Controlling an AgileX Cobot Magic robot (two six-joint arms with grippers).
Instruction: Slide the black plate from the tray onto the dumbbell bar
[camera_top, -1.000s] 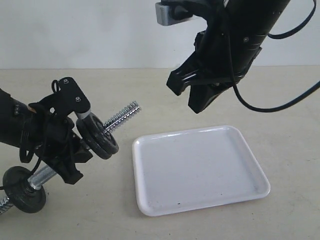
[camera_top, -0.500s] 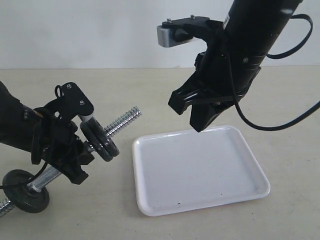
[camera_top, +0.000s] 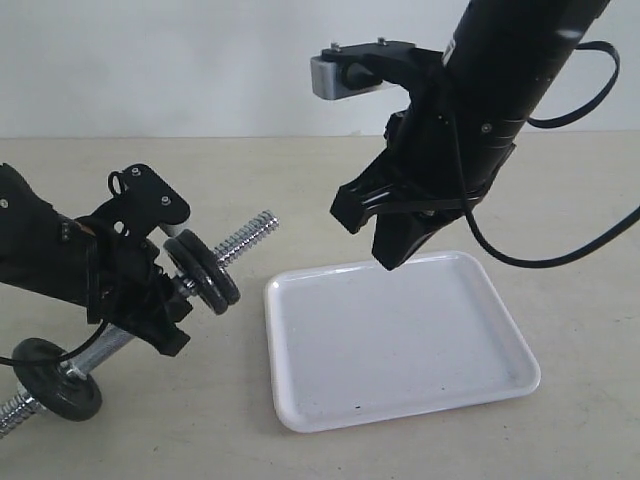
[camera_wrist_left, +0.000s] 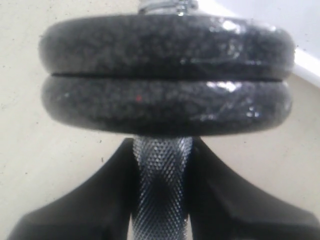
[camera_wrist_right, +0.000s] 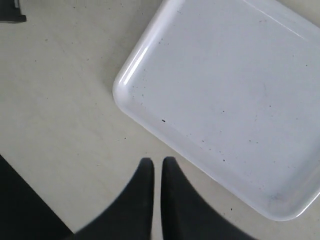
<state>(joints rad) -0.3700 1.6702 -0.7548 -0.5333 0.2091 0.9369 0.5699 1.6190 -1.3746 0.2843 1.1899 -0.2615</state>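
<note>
Now, plate: the black plate (camera_top: 218, 282) is judged the outer of two discs seated flush together on the dumbbell bar (camera_top: 246, 237); nothing is seen in the tray (camera_top: 400, 262).
Bar axis: tilted, with the threaded tip raised toward the tray and a third disc (camera_top: 55, 378) carried at the low end.
Left gripper (camera_wrist_left: 161, 200): clamped on the knurled middle, just behind the discs.
Right gripper (camera_wrist_right: 156, 172): fingers pressed together on nothing, held above the tray's far edge, apart from the bar.
Nearer arm: the right one.
</note>
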